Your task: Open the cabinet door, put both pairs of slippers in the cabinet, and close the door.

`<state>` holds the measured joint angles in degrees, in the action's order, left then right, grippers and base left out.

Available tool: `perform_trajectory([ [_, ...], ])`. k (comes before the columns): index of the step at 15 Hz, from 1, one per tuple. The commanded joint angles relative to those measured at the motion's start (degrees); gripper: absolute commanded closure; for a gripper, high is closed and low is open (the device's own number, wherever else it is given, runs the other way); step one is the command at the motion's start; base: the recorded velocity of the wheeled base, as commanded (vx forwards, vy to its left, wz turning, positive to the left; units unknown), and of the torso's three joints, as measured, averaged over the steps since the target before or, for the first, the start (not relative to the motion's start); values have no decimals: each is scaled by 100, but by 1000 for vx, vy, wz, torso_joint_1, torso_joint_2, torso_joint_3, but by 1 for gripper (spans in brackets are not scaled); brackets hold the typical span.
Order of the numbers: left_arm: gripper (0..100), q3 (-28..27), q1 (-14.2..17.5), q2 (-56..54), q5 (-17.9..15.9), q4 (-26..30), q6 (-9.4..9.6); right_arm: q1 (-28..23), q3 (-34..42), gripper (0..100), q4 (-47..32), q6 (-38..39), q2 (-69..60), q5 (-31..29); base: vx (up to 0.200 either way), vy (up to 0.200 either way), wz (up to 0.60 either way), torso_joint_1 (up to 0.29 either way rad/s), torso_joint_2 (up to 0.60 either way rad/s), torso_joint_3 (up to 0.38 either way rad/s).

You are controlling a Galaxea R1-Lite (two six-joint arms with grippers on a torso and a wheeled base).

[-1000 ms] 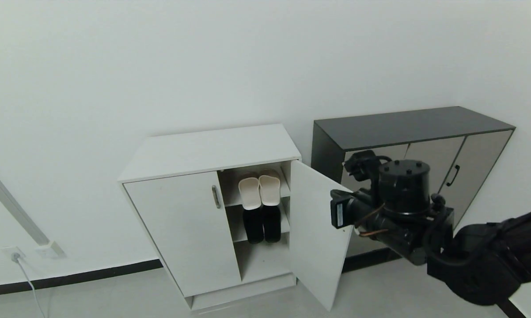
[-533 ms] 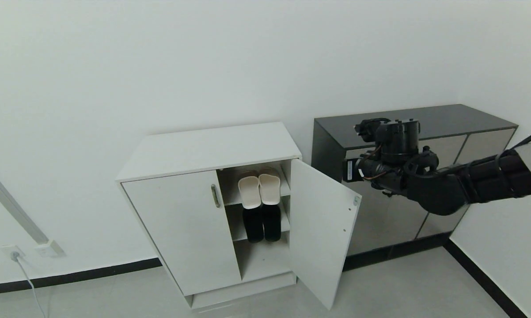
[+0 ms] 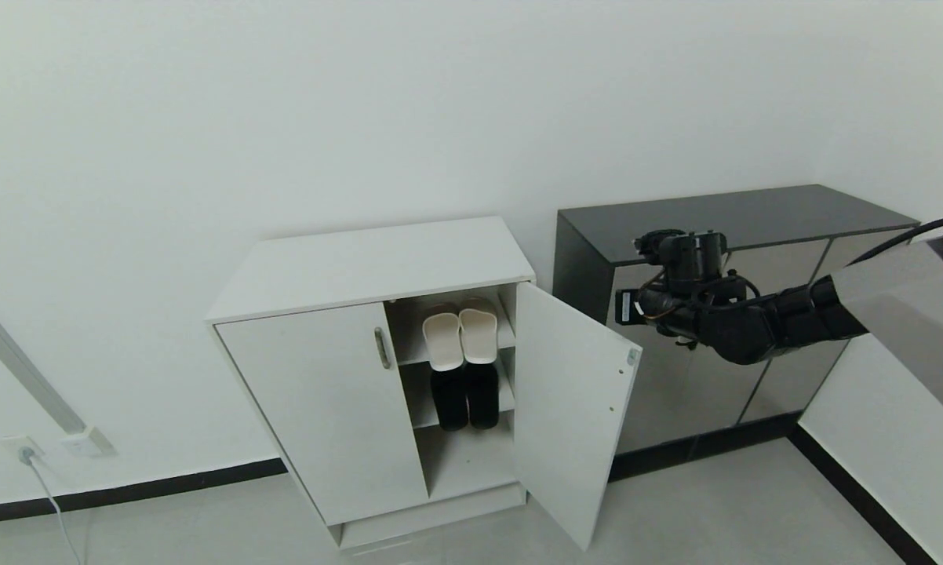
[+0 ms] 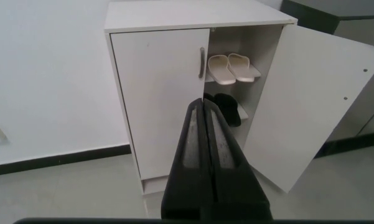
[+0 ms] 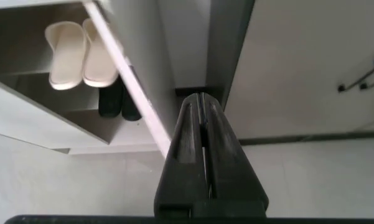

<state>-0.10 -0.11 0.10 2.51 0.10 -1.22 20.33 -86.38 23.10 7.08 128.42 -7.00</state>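
The white cabinet (image 3: 369, 263) stands against the wall, its left door shut and its right door (image 3: 566, 400) swung open. Inside, a white pair of slippers (image 3: 461, 337) lies on the upper shelf and a black pair (image 3: 466, 396) on the shelf below. My right gripper (image 3: 622, 306) hangs shut and empty just right of the open door's upper outer edge. In the right wrist view the shut gripper (image 5: 202, 99) sits beside the door edge (image 5: 127, 74). My left gripper (image 4: 203, 102) is shut and empty, some way in front of the cabinet (image 4: 162, 93).
A dark cabinet (image 3: 722, 216) with mirrored doors stands right behind the open door. A wall socket with a cable (image 3: 24, 455) is at the far left. Bare grey floor (image 3: 675, 518) lies in front of both cabinets.
My right arm has stretched out and come down a little, bringing its gripper beside the top of the open door. The head view shifted slightly.
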Motion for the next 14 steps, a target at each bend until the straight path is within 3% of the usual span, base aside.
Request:
perform_trajectory([
  [1, 100, 1, 2, 8, 4, -1, -1, -21, -72, 100, -7, 39, 210, -3, 0, 0, 0, 0, 0, 0],
  [14, 100, 1, 2, 8, 4, -1, -1, 76, 271, 100, -271, 39, 184, -21, 0, 0, 0, 0, 0, 0],
])
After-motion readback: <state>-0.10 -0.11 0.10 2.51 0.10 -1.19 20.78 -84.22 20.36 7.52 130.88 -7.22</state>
